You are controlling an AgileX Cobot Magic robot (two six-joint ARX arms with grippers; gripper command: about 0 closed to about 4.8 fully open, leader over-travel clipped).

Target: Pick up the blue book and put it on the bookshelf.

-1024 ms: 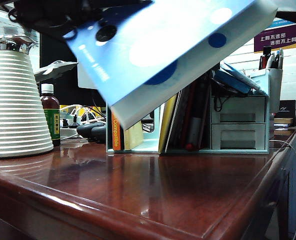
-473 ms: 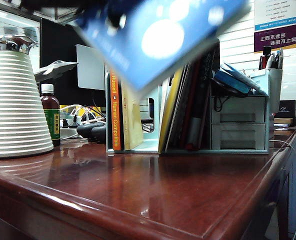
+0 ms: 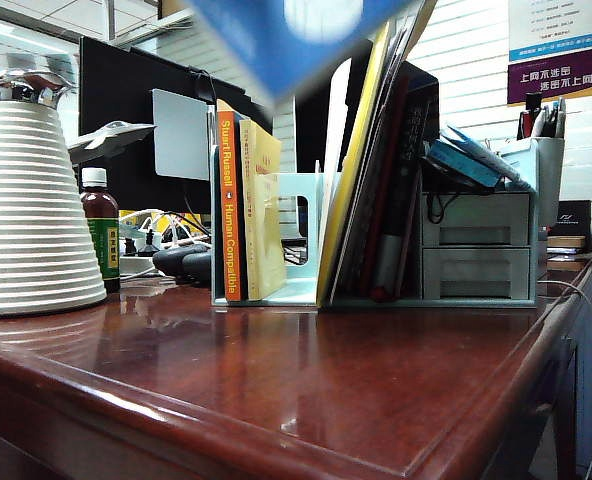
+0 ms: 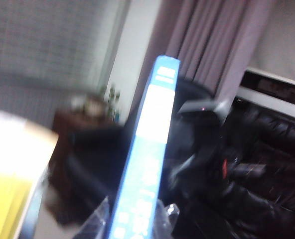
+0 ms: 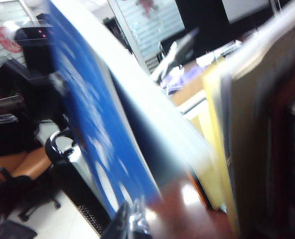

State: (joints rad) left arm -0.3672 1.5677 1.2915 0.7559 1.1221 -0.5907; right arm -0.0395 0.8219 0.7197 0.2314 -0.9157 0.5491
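Observation:
The blue book point(image 3: 286, 30) hangs blurred at the top of the exterior view, above the pale mint bookshelf point(image 3: 301, 215); both grippers are out of that frame. In the left wrist view my left gripper point(image 4: 135, 225) is shut on the blue book point(image 4: 150, 149), seen edge-on, with a clear finger on either side of the spine. In the right wrist view the blue book point(image 5: 95, 119) tilts over the table beside the shelf's books point(image 5: 247, 124). My right gripper point(image 5: 132, 223) sits just off the book's lower corner, fingers together, nothing between them.
On the shelf stand an orange-spined book point(image 3: 228, 200), a yellow one point(image 3: 261, 210) and several leaning books point(image 3: 376, 180). A grey-white drawer organiser point(image 3: 476, 250) adjoins them on the right. A ribbed white vase point(image 3: 31, 200), a bottle point(image 3: 101, 230) and a monitor point(image 3: 126, 110) are on the left.
The blue book has risen and swung toward upright, leaving most of the exterior view and uncovering the shelf's books. The dark arm that held it at upper left is out of frame.

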